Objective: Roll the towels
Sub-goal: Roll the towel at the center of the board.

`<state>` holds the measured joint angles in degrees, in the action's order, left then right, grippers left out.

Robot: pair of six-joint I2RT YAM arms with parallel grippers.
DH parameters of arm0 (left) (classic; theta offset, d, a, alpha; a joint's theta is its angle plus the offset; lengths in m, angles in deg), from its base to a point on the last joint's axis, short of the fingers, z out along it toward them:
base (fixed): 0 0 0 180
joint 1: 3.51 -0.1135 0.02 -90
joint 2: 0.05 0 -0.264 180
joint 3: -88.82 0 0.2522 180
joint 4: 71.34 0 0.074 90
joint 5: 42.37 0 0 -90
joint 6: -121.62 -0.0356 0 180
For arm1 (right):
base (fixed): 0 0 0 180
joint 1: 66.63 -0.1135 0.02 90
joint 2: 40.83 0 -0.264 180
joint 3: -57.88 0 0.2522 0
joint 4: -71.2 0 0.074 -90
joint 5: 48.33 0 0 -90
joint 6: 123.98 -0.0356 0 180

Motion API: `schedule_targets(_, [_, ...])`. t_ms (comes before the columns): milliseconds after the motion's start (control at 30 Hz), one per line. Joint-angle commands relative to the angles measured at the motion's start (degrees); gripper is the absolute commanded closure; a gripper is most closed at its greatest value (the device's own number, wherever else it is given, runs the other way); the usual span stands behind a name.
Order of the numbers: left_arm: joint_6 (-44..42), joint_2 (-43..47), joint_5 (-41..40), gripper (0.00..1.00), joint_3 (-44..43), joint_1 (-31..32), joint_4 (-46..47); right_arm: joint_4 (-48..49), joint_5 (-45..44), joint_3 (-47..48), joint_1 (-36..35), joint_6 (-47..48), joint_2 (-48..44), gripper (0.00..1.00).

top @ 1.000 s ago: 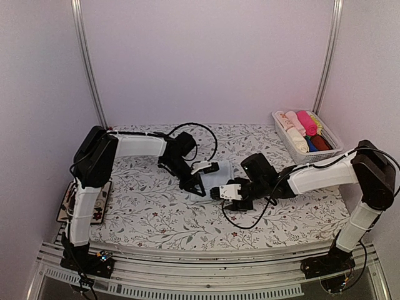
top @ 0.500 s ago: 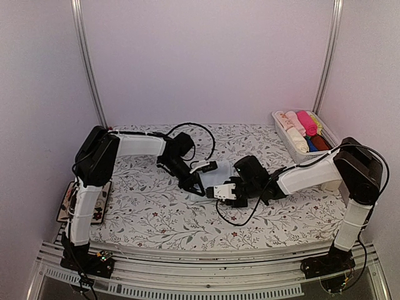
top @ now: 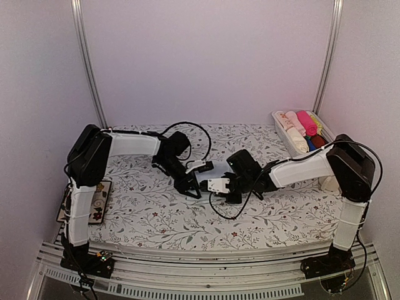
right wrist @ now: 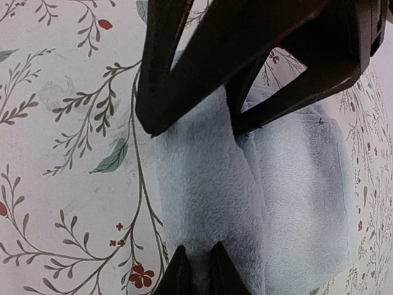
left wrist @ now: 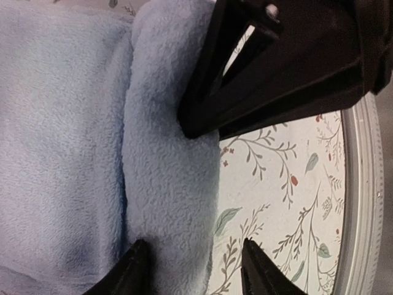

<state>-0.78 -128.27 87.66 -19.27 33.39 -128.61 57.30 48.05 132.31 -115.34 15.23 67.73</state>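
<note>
A light blue towel [top: 208,177] lies mid-table, one long edge rolled into a thick fold [left wrist: 172,172]. In the left wrist view my left gripper [left wrist: 193,265] is open, one fingertip resting on the fold and the other over bare tablecloth. From the opposite end my right gripper [right wrist: 199,270] is shut on the same rolled edge [right wrist: 209,203], pinching fabric between its tips. Seen from above, the left gripper [top: 195,189] and right gripper [top: 211,186] almost meet over the towel. The flat rest of the towel [right wrist: 307,184] spreads beyond the fold.
A white basket [top: 332,145] at the back right holds several rolled cloths, cream, pink, blue and maroon. A small patterned mat [top: 100,203] lies by the left arm's base. Black cables loop over the floral tablecloth [top: 156,219] near both wrists.
My left gripper has opened and let go of the rolled edge. My right arm has slid left along the towel and shut on that edge.
</note>
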Motion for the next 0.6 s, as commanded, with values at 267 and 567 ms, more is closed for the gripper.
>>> schedule_targets(267, [1.5,21.8,-18.2,0.33,19.0,-0.7,15.7,-16.5,14.1,8.1,3.1,-8.8,3.6,0.88])
schedule_targets(567, [-4.9,30.3,-31.7,0.31,33.6,8.5,33.2,-24.6,24.8,17.8,7.4,-14.2,8.6,0.88])
